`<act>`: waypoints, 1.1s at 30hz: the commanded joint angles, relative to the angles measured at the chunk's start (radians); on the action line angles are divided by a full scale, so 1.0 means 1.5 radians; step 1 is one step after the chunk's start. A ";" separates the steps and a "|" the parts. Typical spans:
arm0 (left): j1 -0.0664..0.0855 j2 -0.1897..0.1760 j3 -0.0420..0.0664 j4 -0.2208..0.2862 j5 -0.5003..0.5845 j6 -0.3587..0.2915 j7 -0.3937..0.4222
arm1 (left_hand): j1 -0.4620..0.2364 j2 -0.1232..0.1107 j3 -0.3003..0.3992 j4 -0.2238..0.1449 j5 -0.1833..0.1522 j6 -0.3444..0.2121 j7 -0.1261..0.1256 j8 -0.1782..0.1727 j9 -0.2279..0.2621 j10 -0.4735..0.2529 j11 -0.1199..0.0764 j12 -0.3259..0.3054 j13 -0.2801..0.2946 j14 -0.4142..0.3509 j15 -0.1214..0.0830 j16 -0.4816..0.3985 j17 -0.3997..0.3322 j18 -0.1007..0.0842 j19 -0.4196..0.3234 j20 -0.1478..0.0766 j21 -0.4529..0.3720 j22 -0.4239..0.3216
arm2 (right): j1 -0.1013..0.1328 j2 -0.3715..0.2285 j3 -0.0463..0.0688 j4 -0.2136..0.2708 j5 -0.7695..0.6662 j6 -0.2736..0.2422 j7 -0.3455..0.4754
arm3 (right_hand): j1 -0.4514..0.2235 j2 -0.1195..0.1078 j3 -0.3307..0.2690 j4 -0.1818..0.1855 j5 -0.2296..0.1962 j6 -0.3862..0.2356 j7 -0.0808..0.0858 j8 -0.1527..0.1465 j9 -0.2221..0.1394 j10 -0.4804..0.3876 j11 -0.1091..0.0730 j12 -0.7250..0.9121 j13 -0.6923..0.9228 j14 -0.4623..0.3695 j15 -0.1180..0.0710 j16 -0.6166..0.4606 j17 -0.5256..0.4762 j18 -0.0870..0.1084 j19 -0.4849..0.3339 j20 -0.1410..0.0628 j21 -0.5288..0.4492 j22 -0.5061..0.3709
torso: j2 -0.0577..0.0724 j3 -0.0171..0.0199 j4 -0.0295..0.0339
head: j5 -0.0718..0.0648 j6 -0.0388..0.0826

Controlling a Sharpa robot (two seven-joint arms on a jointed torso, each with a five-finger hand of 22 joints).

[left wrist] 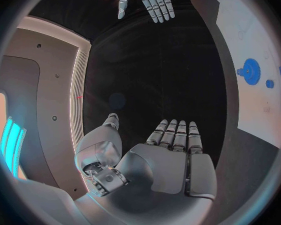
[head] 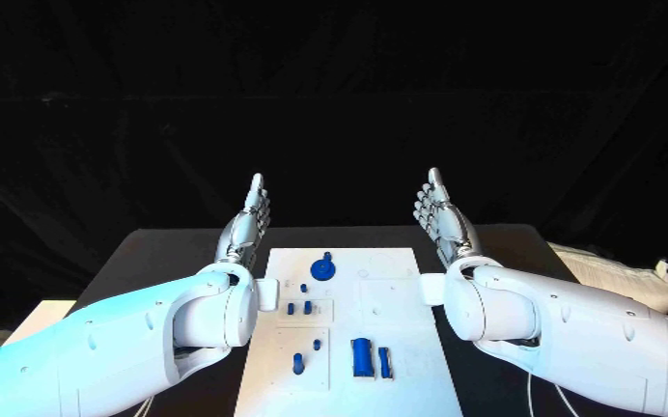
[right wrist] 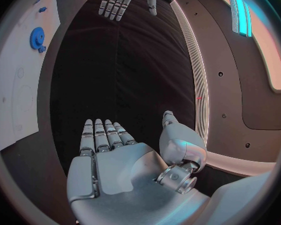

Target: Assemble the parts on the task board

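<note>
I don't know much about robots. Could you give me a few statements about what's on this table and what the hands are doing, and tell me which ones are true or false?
1. Both hands are holding blue parts. False: the left hand and the right hand are open and hold nothing.
2. A blue gear lies on the white task board. True.
3. The task board sits between the two arms. True.
4. The right hand presses on the gear. False: it is raised beside the board, fingers extended, touching no part.
5. Several small blue parts are on the board nearer the robot than the gear. True.
</note>
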 commanded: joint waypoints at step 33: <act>0.000 0.001 0.001 0.002 -0.010 -0.007 0.014 | -0.157 0.000 -0.018 0.000 -0.004 -0.111 0.000 -0.004 -0.001 -0.117 -0.001 -0.004 -0.001 -0.104 0.000 -0.004 -0.001 -0.010 -0.078 -0.005 -0.004 -0.050 | 0.000 0.000 0.000 0.001 0.002 -0.004 0.014 | -0.177 0.000 0.003 0.001 -0.003 -0.098 -0.001 -0.002 -0.001 -0.114 0.000 -0.004 -0.001 -0.120 0.000 -0.003 -0.001 -0.014 -0.106 -0.001 -0.005 -0.007 | 0.000 -0.0001 0.0000 | 0.000 0.000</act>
